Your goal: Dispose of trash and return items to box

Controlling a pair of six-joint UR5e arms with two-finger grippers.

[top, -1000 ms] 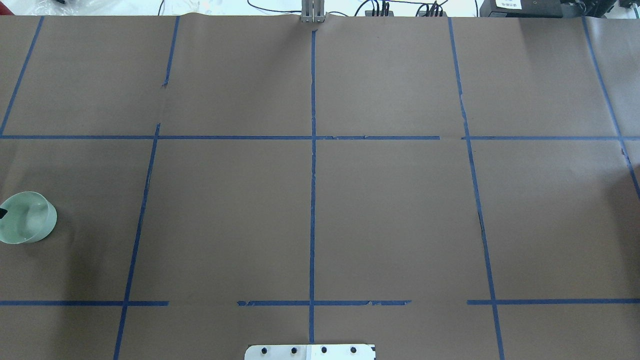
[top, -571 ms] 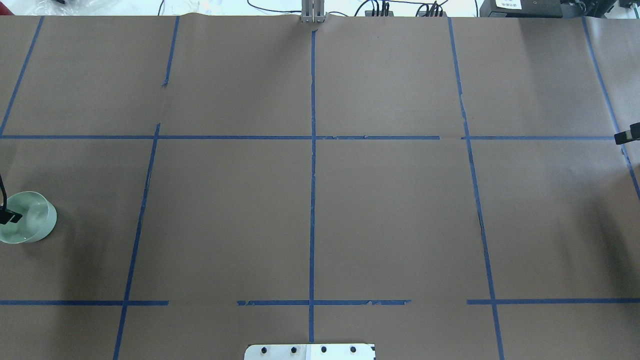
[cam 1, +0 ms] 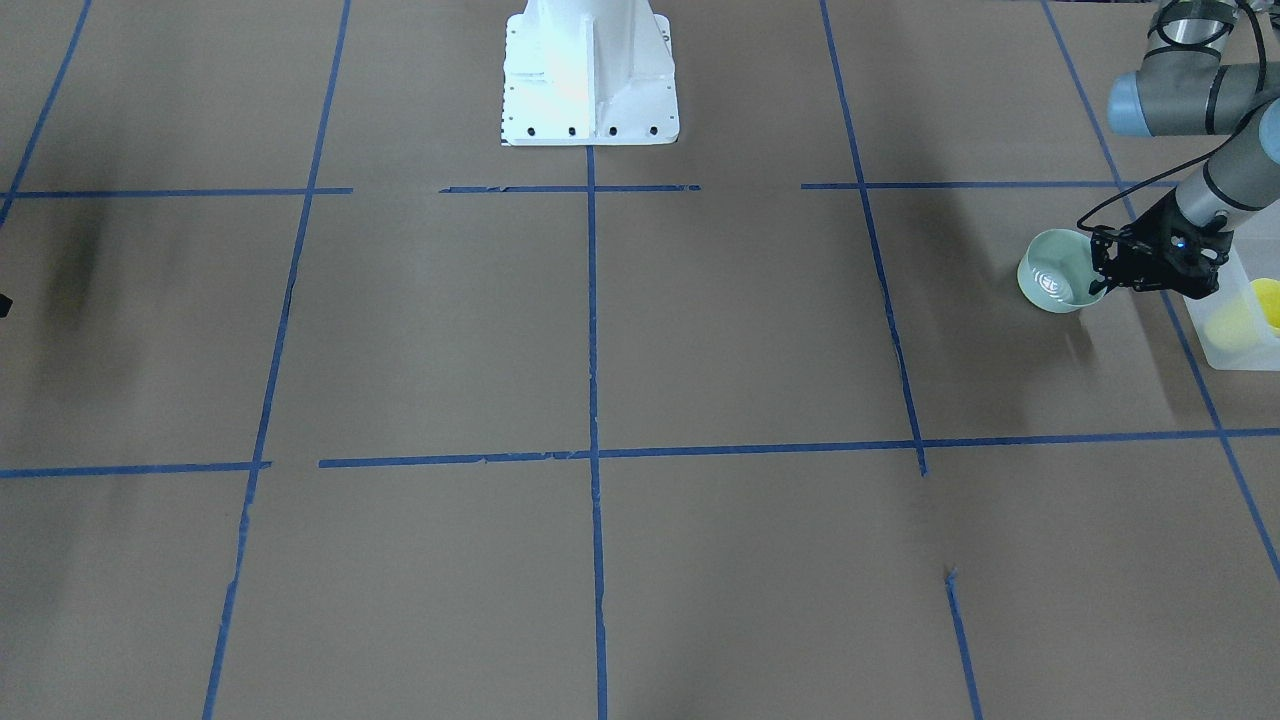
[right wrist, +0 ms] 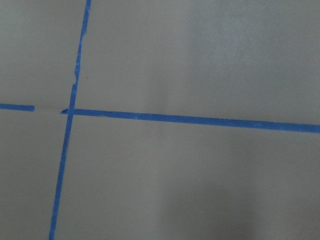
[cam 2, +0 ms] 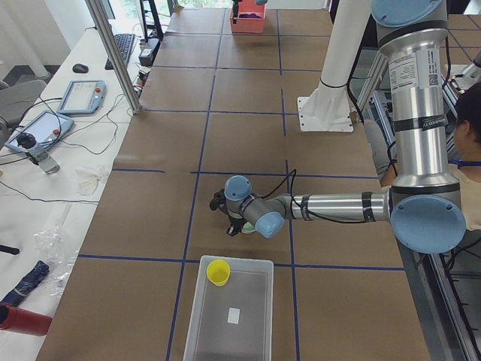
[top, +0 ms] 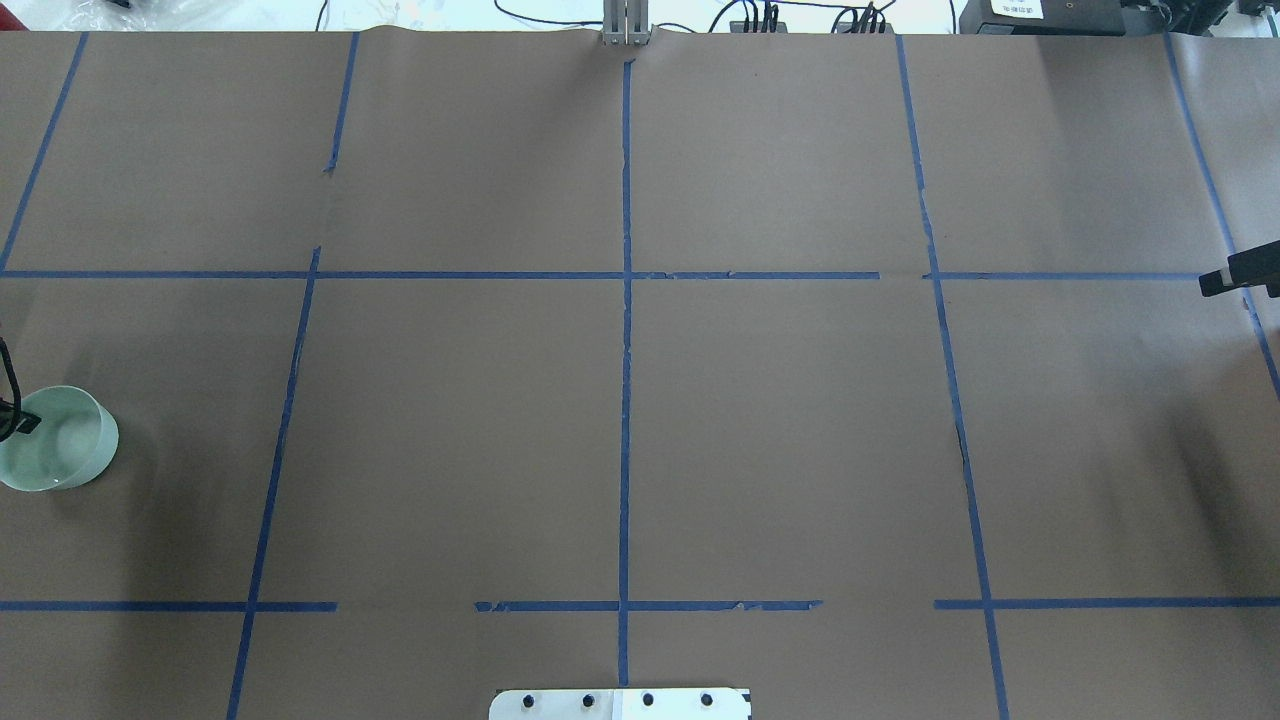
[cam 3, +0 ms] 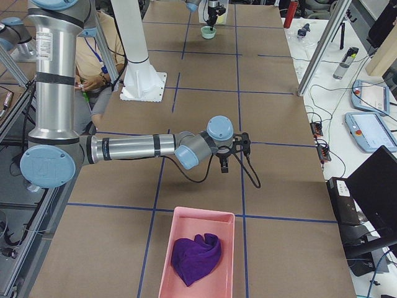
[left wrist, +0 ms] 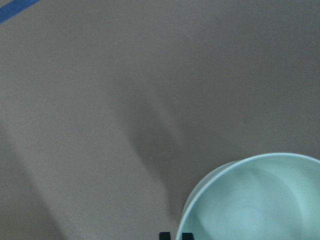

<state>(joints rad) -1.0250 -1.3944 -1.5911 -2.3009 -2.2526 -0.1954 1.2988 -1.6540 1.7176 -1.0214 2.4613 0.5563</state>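
Left claw [left wrist: 175, 235] is clamped on the rim of the mint-green bowl [cam 1: 1052, 272], and the left wrist camera settles it: two black fingertips [left wrist: 165, 235] pinch the wall, one outside, one inside. The front-facing view adds the tilt, with the glossy inside turned toward that camera, and the bowl sits just beside the frosted box [cam 1: 1235, 335] at the counter's [top: 780, 430] end on the robot's left. Overhead cuts the box out altogether and gives only the bowl at its left edge, a fingertip over the rim. The left-end camera delivers most of the box: the yellow cup [cam 2: 219, 271] sits inside, open end up, at the end nearer the bowl, and a white label [cam 2: 234, 316] lies on the box floor, its writing too small to read. A sticker [cam 2: 415, 69] on the left arm is unreadable too. Over to the right claw [cam 3: 224, 162], pointing down above bare counter. Overhead catches only a black tip, and its wrist camera sees just blue tape lines [right wrist: 195, 120], but its fingers are apart. The right-end camera shows the pink bin [cam 3: 166, 257] holding the purple cloth [cam 3: 195, 257].
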